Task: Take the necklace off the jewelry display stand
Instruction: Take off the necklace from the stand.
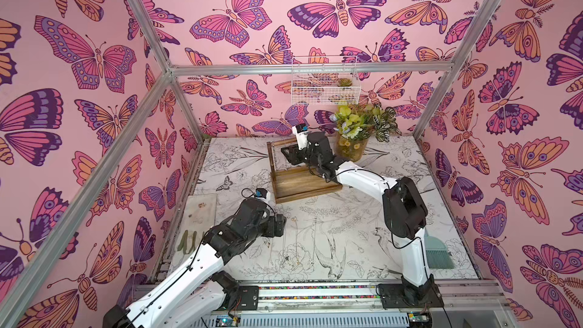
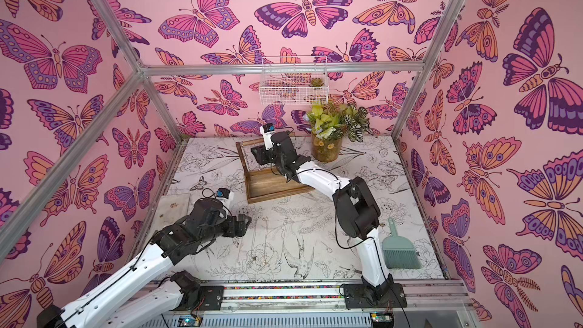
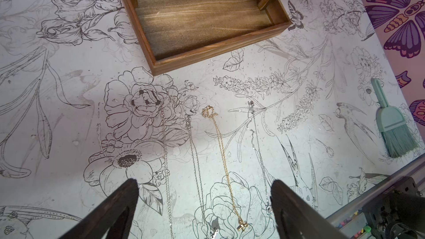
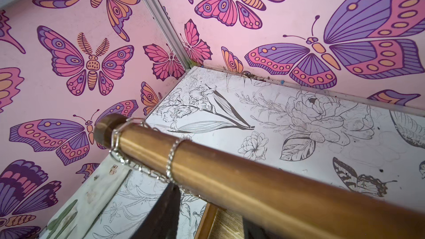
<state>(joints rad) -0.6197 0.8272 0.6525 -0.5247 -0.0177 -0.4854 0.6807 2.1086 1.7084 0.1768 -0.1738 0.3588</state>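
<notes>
The brown wooden jewelry display stand [image 1: 303,184] [image 2: 271,187] stands at the back middle of the table; its tray base [image 3: 207,26] also shows in the left wrist view. A silver necklace [image 4: 171,157] is looped over the round top bar [image 4: 230,173] near the bar's end. My right gripper [image 1: 288,154] [image 4: 209,205] reaches in just under that bar. A gap shows between its fingers, and one dark fingertip [image 4: 170,194] is close to the chain. My left gripper [image 1: 280,224] [image 3: 204,182] hovers open over several necklaces lying on the table, one of them gold [image 3: 220,148].
A glass vase of flowers [image 1: 351,149] stands right of the stand. A white wire basket [image 1: 325,86] hangs on the back wall. A teal hand brush [image 2: 399,250] [image 3: 391,129] lies at the right edge, and a pale board [image 1: 202,212] at the left.
</notes>
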